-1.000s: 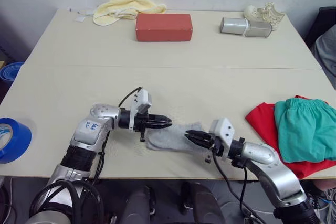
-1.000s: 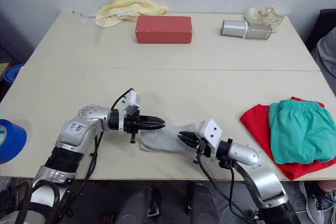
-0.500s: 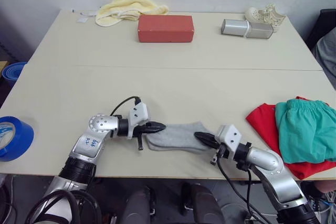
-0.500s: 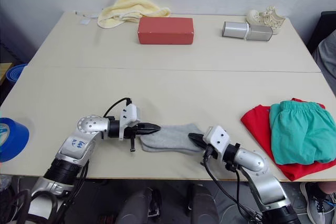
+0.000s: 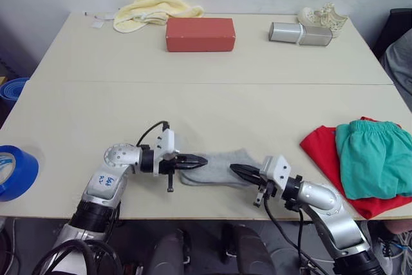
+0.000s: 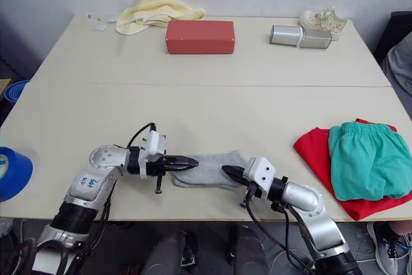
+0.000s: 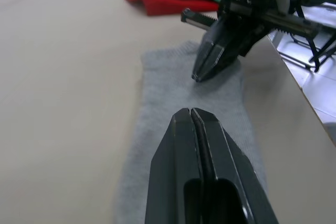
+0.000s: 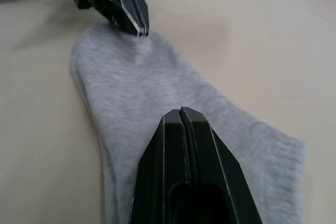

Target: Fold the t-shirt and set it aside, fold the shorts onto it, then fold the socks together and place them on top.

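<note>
Socks (image 5: 215, 167) flat btwn left gripper (image 5: 201, 158), right gripper (image 5: 235, 170), both fingers pressed together.

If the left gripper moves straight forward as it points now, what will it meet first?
Likely the right gripper, which points back at it across the grey socks. The left gripper is shut over the socks' other end.

There are some blue handwritten marks on the left arm (image 5: 108, 180), but they are too small to read. Nothing else has any words or numbers.
</note>
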Action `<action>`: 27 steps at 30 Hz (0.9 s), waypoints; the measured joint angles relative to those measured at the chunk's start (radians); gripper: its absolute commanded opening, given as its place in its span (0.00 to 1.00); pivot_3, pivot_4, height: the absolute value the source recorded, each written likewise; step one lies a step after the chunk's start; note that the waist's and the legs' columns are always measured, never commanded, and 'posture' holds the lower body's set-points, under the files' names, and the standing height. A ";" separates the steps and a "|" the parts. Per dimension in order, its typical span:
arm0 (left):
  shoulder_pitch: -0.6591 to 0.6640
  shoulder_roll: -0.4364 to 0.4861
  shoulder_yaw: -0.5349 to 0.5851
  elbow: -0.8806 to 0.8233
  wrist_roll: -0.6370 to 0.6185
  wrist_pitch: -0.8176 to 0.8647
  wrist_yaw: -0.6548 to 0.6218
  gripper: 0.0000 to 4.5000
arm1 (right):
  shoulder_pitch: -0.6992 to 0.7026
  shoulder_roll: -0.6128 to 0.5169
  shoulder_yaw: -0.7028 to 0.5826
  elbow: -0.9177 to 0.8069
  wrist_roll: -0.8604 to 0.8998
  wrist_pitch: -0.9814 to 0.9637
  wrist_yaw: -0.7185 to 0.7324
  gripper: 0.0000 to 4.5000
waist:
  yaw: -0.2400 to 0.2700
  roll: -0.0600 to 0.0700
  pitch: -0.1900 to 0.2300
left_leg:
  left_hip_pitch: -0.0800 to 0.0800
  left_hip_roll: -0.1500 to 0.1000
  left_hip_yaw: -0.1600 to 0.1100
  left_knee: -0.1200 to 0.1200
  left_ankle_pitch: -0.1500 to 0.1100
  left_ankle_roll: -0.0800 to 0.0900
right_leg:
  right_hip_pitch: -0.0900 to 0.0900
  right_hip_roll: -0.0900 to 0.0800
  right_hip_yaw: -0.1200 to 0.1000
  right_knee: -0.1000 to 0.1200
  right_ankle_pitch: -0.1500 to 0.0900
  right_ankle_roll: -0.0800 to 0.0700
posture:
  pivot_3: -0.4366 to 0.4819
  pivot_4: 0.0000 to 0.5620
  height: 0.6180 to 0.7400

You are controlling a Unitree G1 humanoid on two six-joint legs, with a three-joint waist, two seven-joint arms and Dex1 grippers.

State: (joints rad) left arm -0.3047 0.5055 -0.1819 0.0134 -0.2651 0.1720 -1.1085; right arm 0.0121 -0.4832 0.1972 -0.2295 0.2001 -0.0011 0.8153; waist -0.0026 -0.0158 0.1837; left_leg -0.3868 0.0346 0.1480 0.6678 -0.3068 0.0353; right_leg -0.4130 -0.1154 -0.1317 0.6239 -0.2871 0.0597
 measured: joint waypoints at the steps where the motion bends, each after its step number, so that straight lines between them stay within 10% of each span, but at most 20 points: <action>1: 0.010 0.000 -0.005 0.001 0.012 -0.001 0.013 0.01 | 0.002 0.000 0.004 0.007 -0.009 0.000 0.000 0.00 | 0.001 0.000 0.000 | 0.000 0.000 0.000 0.000 0.000 0.000 | 0.000 0.000 0.000 0.000 0.000 0.000 | 0.48 0.27 1.00; 13: 0.049 0.032 0.082 -0.062 -0.117 0.137 0.034 0.04 | -0.040 -0.014 -0.041 0.062 0.041 -0.043 0.053 0.00 | -0.004 0.000 0.000 | 0.001 0.001 0.000 -0.001 0.001 -0.001 | 0.000 0.000 0.000 0.001 0.000 0.000 | 0.48 0.27 1.00; 27: 0.047 0.299 0.316 -0.125 -0.428 0.898 0.164 1.00 | -0.124 0.003 0.019 0.154 -0.004 -0.070 0.116 0.00 | 0.000 0.001 0.001 | 0.000 0.000 -0.001 -0.001 0.001 -0.002 | 0.000 0.000 0.000 0.001 -0.001 -0.001 | 0.48 0.27 1.00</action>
State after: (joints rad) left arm -0.2573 0.8046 0.1345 -0.1116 -0.6928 1.0705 -0.9446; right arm -0.1119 -0.4800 0.2159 -0.0758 0.1956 -0.0714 0.9314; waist -0.0023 -0.0148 0.1845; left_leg -0.3865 0.0346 0.1469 0.6665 -0.3054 0.0329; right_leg -0.4134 -0.1157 -0.1317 0.6251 -0.2877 0.0588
